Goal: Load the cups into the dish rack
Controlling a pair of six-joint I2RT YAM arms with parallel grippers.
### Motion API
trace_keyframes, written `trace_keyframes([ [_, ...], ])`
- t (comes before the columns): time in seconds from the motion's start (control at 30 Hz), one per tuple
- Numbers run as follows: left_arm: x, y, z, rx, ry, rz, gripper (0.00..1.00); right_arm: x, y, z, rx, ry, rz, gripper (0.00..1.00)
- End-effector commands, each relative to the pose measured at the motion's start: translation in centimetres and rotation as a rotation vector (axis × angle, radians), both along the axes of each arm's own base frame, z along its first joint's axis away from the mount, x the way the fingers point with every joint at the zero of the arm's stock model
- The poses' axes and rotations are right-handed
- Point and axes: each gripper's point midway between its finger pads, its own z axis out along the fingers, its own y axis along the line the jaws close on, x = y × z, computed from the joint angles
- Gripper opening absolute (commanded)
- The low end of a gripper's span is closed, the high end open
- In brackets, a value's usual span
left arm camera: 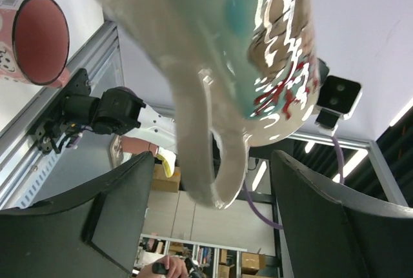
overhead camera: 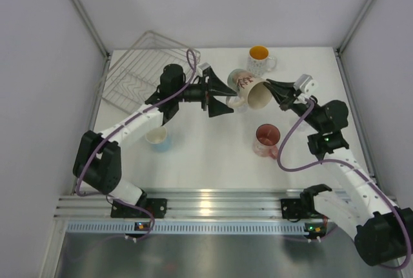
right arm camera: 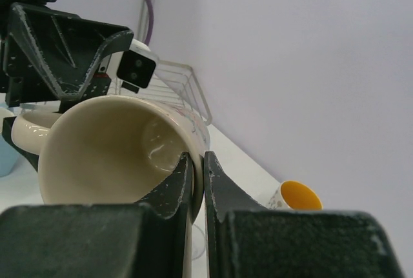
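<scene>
My right gripper point(overhead camera: 276, 91) is shut on the rim of the cream mug point(overhead camera: 250, 89) and holds it tilted in the air, mouth toward the right arm; the pinch shows in the right wrist view point(right arm camera: 199, 168). My left gripper point(overhead camera: 219, 95) is open, its fingers on either side of the mug's handle point(left arm camera: 201, 155) without touching it. The dish rack point(overhead camera: 145, 68) lies at the back left. The white dotted mug with yellow inside point(overhead camera: 260, 59) stands at the back. The pink-red mug point(overhead camera: 266, 139) and the light blue cup point(overhead camera: 157, 139) stand on the table.
A clear glass point(right arm camera: 200, 242) shows below the held mug in the right wrist view. The pink-red mug point(left arm camera: 32, 39) also shows in the left wrist view. White walls close in the table on three sides; a metal rail point(overhead camera: 213, 200) runs along the near edge.
</scene>
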Motion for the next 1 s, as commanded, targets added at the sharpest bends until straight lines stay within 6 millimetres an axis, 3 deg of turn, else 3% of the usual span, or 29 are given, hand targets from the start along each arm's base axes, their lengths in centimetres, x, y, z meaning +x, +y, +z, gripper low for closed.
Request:
trace_keyframes([
  [0.0, 0.0, -0.1, 2.0, -0.096, -0.038, -0.016, 0.78, -2.9, 0.3, 6.1, 0.061, -0.263, 0.019, 0.0],
  [0.33, -0.7, -0.5, 1.7, -0.157, 0.016, -0.038, 0.54, -2.6, 2.1, 4.3, 0.062, -0.234, 0.043, 0.0],
  [0.53, -1.2, 0.3, 3.5, -0.336, 0.034, -0.047, 0.39, -2.6, 2.6, 3.1, 0.063, -0.213, 0.066, 0.0],
  [0.57, -1.8, 0.8, 4.5, -0.39, 0.033, -0.069, 0.38, -2.7, 2.7, 3.0, 0.064, -0.212, 0.071, 0.0],
  [0.83, -1.6, 0.5, 4.3, -0.392, 0.021, -0.088, 0.49, -2.7, 3.2, 0.9, 0.03, -0.185, 0.078, 0.0],
  [0.97, -1.8, 0.3, 4.8, -0.395, -0.003, -0.103, 0.48, -2.7, 3.2, 0.8, 0.032, -0.187, 0.073, 0.0],
])
